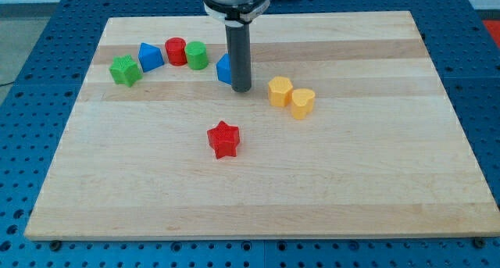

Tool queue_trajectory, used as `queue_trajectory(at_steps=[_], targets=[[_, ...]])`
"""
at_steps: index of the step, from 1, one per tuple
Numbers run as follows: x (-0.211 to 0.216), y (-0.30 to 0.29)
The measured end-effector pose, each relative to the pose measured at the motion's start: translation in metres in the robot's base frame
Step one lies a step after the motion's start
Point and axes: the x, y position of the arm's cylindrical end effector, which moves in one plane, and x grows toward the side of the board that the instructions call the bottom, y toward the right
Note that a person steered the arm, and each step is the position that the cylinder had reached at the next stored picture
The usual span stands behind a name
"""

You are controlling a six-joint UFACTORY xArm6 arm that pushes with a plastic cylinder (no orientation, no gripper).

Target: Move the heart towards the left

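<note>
My rod comes down from the view's top and my tip (241, 90) rests on the wooden board (258, 198). A blue block (223, 69) sits right against the rod's left side, partly hidden, so its shape is unclear. Two yellow blocks lie just right of my tip, touching each other: a hexagon-like one (280, 90) and a rounder, heart-like one (302, 102). The nearer yellow block is a small gap away from my tip.
A red star (224, 139) lies below my tip near the board's middle. At the upper left sits an arc of blocks: a green star (125, 70), a blue triangle-like block (150, 56), a red round block (176, 51), and a green round block (196, 55).
</note>
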Motion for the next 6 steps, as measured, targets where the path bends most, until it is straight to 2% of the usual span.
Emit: queue_trajectory(at_steps=[2,3,4,6], targets=[[0.026,0.076],[0.036,0.082],[0.047,0.031],[0.044,-0.125]])
